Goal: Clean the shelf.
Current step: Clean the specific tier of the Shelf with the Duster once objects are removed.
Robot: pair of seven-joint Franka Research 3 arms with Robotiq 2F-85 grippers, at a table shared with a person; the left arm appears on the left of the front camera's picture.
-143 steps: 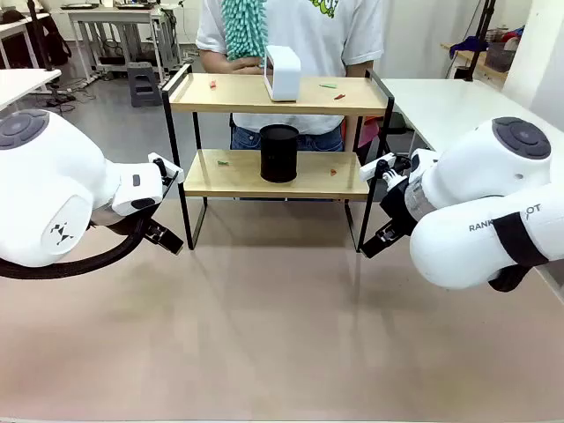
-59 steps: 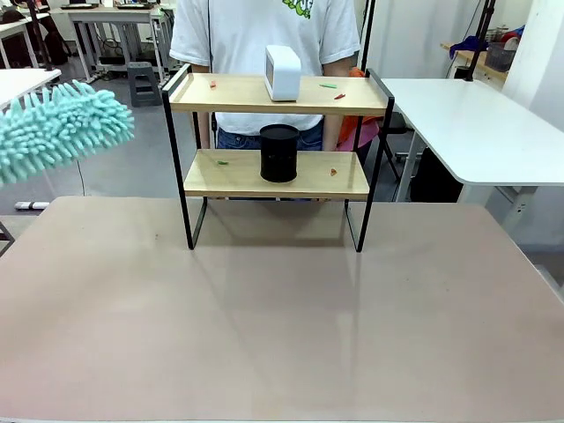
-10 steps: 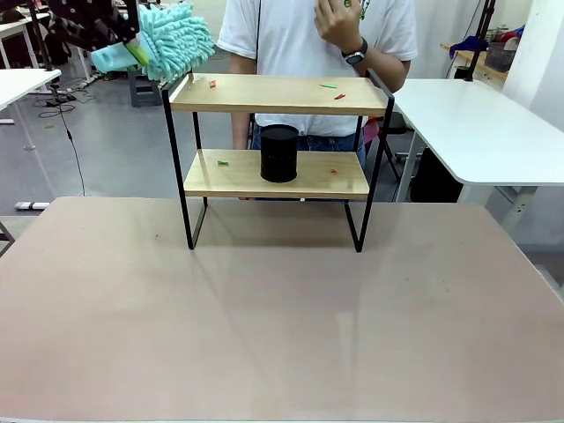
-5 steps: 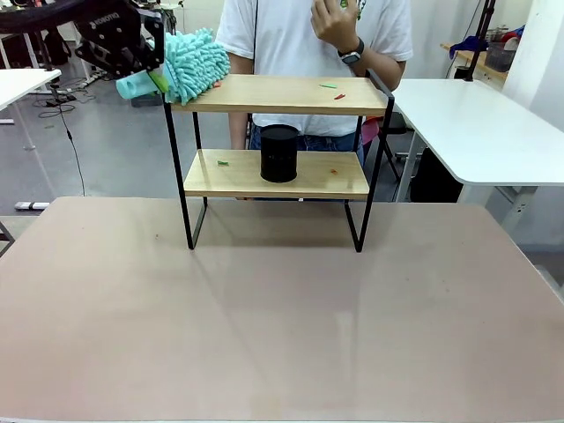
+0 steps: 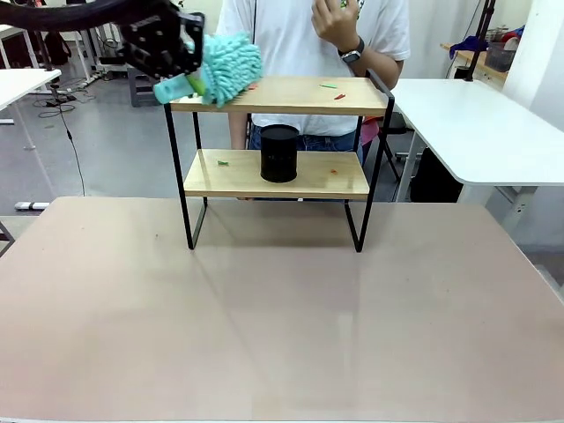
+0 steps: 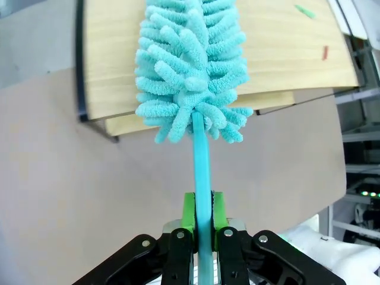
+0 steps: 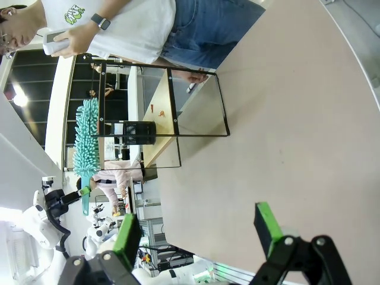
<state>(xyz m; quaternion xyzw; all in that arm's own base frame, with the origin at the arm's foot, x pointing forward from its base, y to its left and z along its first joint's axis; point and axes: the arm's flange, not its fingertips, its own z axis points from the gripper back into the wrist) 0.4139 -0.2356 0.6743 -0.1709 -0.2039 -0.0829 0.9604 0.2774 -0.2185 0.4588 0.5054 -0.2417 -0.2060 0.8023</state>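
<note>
One shelf (image 5: 278,97), two boards, at the far side of the surface (image 5: 282,326). One teal duster (image 5: 227,67), head lying on the upper board's left end, handle clamped in the jaws of the left gripper (image 6: 203,209). One right gripper (image 7: 198,230), jaws spread wide and bare, above the surface. One black cylinder (image 5: 279,153), mid lower board, between that board's two scraps. Five scraps (image 5: 328,85): green and two red above, green and orange below. One person behind the shelf, one hand (image 5: 335,22) raised
</note>
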